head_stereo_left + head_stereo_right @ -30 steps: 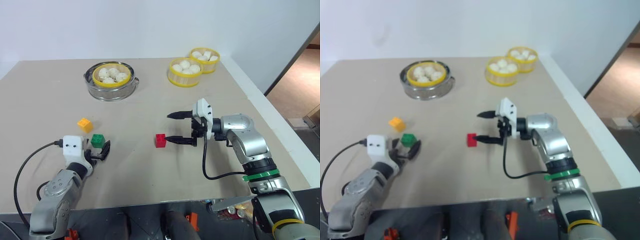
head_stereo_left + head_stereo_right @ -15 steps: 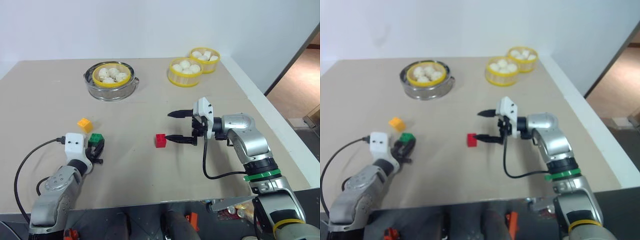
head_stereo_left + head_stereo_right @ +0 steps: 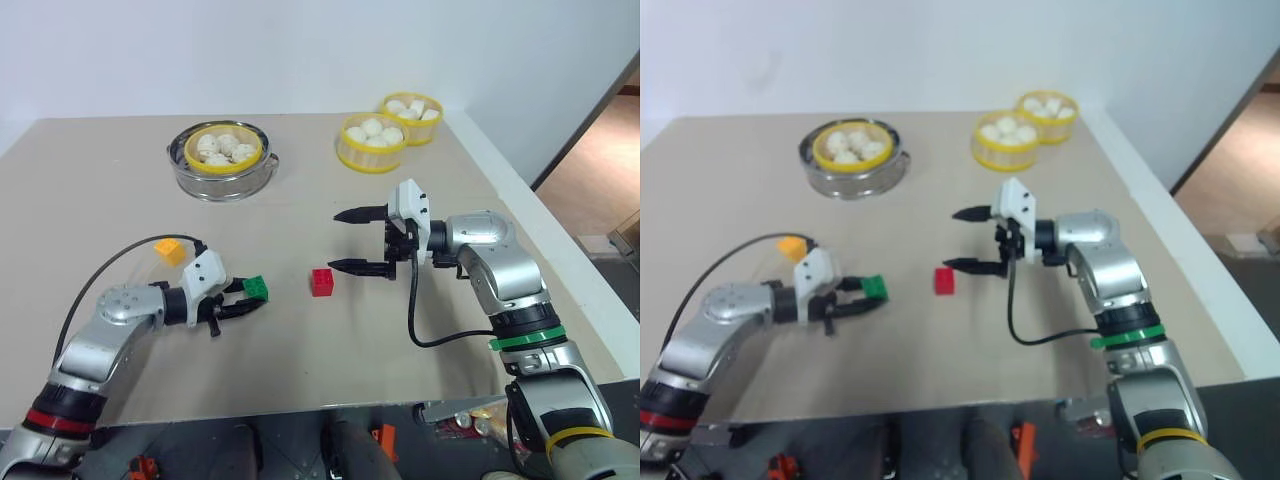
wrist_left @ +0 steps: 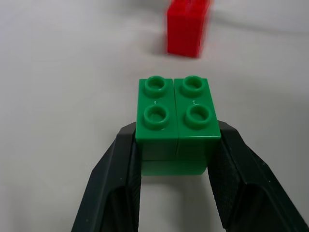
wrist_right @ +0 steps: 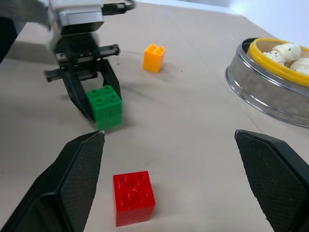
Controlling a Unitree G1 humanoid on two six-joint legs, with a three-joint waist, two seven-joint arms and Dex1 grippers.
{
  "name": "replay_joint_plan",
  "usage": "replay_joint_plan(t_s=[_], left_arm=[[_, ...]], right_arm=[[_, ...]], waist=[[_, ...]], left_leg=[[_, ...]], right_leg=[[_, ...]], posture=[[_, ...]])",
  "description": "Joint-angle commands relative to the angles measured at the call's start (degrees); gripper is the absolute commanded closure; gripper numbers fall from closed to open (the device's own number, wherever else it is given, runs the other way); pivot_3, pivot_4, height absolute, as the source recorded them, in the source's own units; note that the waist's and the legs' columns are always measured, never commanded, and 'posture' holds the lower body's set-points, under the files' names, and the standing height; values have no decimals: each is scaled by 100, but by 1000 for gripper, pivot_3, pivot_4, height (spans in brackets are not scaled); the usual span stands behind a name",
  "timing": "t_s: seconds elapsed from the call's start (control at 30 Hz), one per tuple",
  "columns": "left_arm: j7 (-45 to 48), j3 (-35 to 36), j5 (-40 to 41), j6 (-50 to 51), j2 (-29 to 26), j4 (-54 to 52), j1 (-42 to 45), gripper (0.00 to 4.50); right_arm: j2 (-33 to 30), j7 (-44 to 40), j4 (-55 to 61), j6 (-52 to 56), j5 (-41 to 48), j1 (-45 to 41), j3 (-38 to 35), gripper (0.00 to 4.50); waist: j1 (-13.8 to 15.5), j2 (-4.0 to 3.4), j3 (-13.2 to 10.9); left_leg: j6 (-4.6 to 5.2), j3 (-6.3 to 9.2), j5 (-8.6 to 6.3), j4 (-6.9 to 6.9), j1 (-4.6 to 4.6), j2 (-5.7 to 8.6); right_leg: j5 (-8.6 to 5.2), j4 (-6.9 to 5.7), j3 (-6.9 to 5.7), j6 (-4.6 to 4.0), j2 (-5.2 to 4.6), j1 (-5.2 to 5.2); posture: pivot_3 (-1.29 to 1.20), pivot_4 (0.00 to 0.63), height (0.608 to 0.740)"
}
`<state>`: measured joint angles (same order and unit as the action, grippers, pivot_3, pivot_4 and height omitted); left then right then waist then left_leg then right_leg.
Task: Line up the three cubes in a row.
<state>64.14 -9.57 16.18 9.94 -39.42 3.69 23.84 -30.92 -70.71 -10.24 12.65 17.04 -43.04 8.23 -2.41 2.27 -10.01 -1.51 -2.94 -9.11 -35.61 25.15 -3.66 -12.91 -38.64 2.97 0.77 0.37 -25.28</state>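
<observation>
To do this well, I should set the green cube [image 3: 255, 289] down just left of the red cube [image 3: 321, 281], squared up with it, then fetch the yellow-orange cube [image 3: 170, 249] lying farther left. My left gripper [image 3: 240, 300] clamps the green cube between both fingers. My right gripper [image 3: 345, 240] hangs spread wide and empty, right of the red cube.

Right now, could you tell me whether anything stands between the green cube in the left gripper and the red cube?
Nothing visible does. The left gripper holds the green cube, and only bare table lies between it and the red cube.
</observation>
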Motion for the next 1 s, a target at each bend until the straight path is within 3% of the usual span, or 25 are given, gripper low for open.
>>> replay_joint_plan(t_s=[0.03,0.4,0.9,0.97,1.0], left_arm=[[554,-159,-190,-612,81,606,368,3175],[959,-506,-695,-1208,740,1823,1199,3175],[1042,-475,-827,-754,679,1819,1153,3175],[1089,-473,-840,-750,647,1764,1132,2168],[1119,-476,-841,-764,634,1741,1120,1886]], right_arm=[[-117,-93,266,140,158,-41,-137,0],[-294,-298,702,712,392,144,-97,0],[-267,-250,577,516,272,159,-73,0],[-261,-254,559,494,254,152,-65,0],[-260,-255,554,484,249,150,-62,0]], waist=[[-7,-1,0],[-1,-1,0],[-2,-1,0],[-4,-1,1],[-15,-2,0]], left_leg=[[0,-2,-1,3,0,0],[9,1,-15,0,-1,0],[9,3,-14,-25,-5,0],[9,2,-14,-25,-6,0],[9,2,-14,-25,-7,0]], right_leg=[[0,0,3,10,-1,0],[-8,-8,4,29,4,1],[3,-17,8,37,5,8],[3,-20,8,37,5,9],[3,-22,9,37,5,8]], posture=[[0,150,740],[0,150,740],[0,150,740],[0,150,740],[0,150,740]])
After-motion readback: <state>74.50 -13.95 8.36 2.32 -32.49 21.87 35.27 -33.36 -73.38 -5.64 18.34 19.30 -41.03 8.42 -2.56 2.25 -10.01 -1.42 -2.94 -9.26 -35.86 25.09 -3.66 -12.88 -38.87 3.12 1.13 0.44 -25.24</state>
